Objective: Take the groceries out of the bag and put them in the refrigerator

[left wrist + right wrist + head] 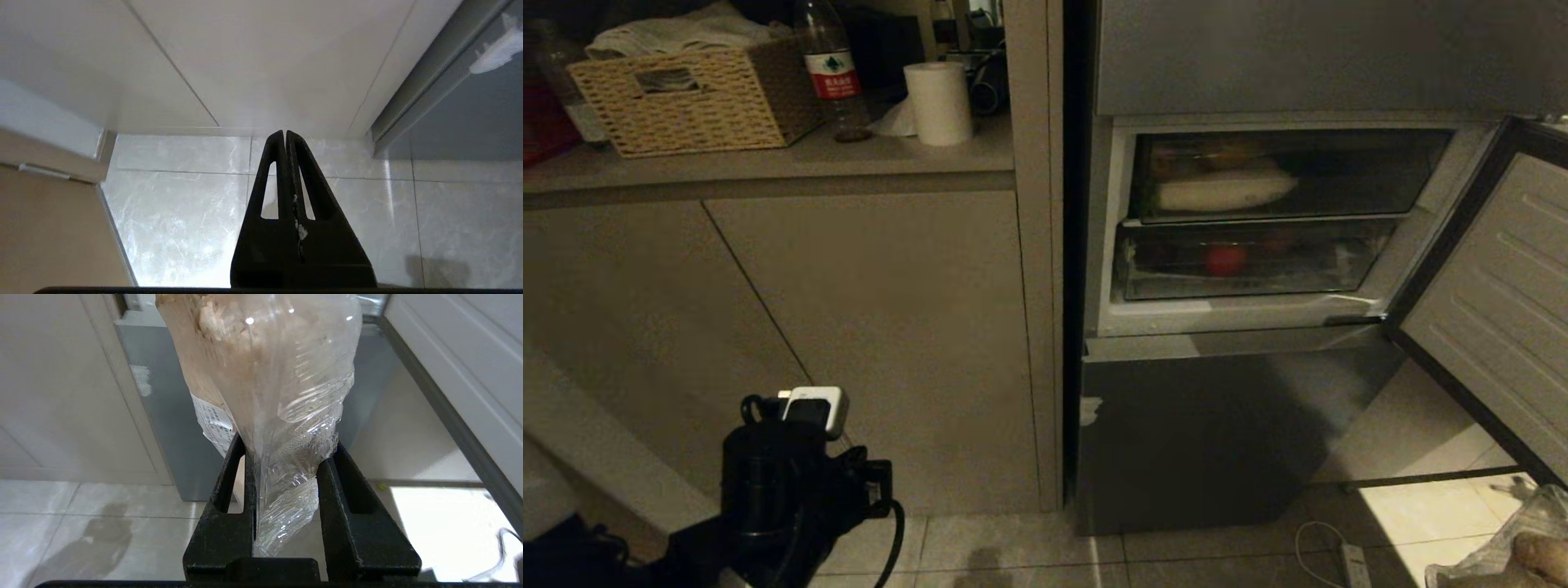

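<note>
Your right gripper [286, 457] is pinching the soft, crinkly pack [269, 375] by its slippery neck; left gripper [284, 136] is hanging shut, empty.

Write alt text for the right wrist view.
The black right gripper is shut on a crinkly clear plastic pack of pale beige lumps with a white printed label. Behind it stand the grey-steel refrigerator, its open door and a pale tiled floor.

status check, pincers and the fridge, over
Right pincer shut on clear-wrapped pack of beige lumps, low right. Left pincer shut, empty, low by the cabinet. Refrigerator door open, drawers visible; nothing blocking.
</note>
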{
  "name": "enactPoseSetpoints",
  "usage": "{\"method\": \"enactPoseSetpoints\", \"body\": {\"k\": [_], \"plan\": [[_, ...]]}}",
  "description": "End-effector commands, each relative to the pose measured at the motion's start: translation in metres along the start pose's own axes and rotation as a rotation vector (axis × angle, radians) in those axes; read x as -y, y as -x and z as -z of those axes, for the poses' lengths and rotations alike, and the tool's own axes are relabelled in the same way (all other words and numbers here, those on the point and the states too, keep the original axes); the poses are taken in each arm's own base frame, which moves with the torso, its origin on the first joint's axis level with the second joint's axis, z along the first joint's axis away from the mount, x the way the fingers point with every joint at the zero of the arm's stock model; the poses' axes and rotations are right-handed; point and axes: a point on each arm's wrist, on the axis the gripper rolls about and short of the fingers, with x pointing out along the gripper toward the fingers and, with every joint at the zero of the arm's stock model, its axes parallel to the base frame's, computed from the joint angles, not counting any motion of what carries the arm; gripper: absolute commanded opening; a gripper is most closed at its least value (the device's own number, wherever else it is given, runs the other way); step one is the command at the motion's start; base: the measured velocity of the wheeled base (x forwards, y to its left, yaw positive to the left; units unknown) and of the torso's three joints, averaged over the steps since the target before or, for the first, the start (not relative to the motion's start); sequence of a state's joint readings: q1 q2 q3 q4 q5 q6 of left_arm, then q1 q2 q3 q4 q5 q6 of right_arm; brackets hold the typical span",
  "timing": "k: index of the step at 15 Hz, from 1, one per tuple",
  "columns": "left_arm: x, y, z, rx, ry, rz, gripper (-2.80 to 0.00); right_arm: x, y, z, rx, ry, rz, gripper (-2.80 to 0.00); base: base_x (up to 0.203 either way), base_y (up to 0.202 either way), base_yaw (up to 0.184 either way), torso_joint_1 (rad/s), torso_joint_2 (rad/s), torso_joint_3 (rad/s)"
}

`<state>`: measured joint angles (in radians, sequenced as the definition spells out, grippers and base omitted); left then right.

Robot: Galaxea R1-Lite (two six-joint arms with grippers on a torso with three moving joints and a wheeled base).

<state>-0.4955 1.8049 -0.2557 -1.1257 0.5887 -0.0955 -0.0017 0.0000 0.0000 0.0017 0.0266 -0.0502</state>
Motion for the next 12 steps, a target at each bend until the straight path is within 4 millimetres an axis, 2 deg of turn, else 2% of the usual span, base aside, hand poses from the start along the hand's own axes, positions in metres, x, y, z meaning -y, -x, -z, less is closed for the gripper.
{"method": "enactPoseSetpoints", "body": {"k": [1, 7, 12], "plan": [[-0.0001, 0.0000, -0.0003, 0.004, 0.002, -0.004, -2.80, 0.0000, -0.0001, -0.0001, -0.001, 0.000, -0.001, -2.80, 0.000, -0.083, 0.048, -0.005, 0.00, 0.004], [-0.0006, 0.0016, -0.0010, 0.008, 0.006, -0.001, -2.80, 0.0000, -0.0001, -0.0001, -0.001, 0.000, -0.001, -2.80, 0.000, -0.078, 0.042, 0.006, 0.00, 0.002], [-0.0015, 0.0030, -0.0022, 0.016, 0.011, -0.002, -2.80, 0.0000, -0.0001, -0.0001, -0.001, -0.001, -0.001, -2.80, 0.000, 0.000, 0.000, 0.000, 0.00, 0.000]]}}
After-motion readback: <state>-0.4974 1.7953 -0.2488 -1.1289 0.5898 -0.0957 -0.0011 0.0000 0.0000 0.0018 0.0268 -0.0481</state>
